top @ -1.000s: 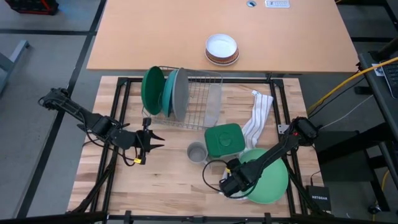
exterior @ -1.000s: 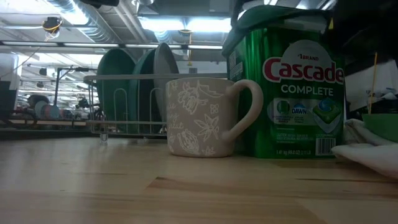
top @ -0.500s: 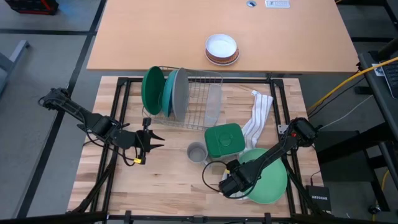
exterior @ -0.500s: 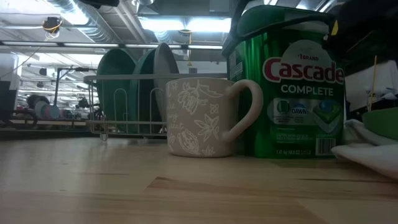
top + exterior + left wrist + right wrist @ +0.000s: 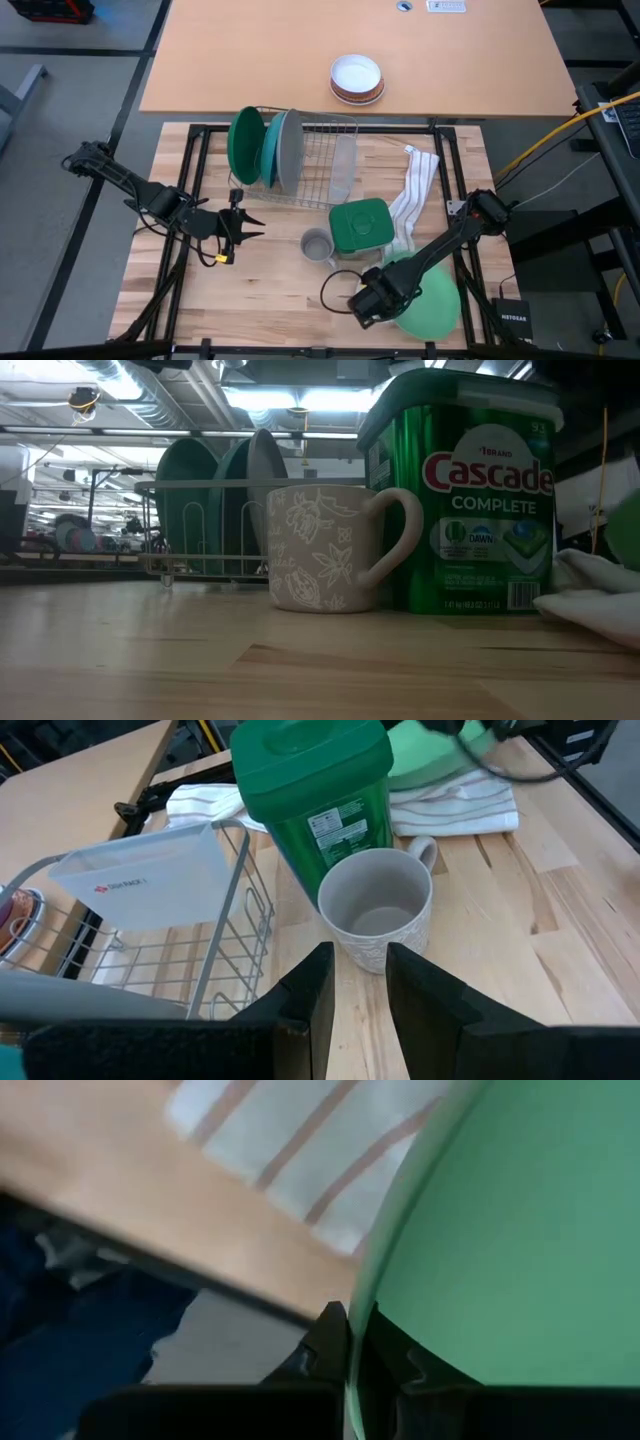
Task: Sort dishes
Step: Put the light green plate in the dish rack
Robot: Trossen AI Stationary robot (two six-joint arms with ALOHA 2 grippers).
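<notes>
Three plates stand on edge in the wire rack (image 5: pixel 320 160): dark green (image 5: pixel 245 143), teal (image 5: pixel 267 150) and grey (image 5: pixel 290 150). They also show in the low view (image 5: pixel 185 490). My right gripper (image 5: pixel 372 300) is shut on the light green plate (image 5: pixel 432 300) near the table's near right corner. The plate shows as a blur at the low view's right edge (image 5: pixel 626 528). My left gripper (image 5: pixel 248 224) waits open and empty left of the mug, its fingers (image 5: pixel 310 995) pointing toward the table's right. My right gripper pinches the light green plate's rim (image 5: pixel 362 1295) at the plate's left side, one finger on each face. The fingers come from the table's left, slanting down. The plate is tilted with the held side raised; I cannot tell whether its other side rests on the table.
A grey patterned mug (image 5: pixel 317 245) and a green detergent tub (image 5: pixel 358 225) stand mid-table, between the rack and the held plate. A striped towel (image 5: pixel 415 190) lies right of the tub. A white bowl with a brown rim (image 5: pixel 357 78) sits on the far tabletop.
My right gripper has gone a little toward the table's near left with the light green plate. The plate has tipped from lying flat to tilted, its held side lifted.
</notes>
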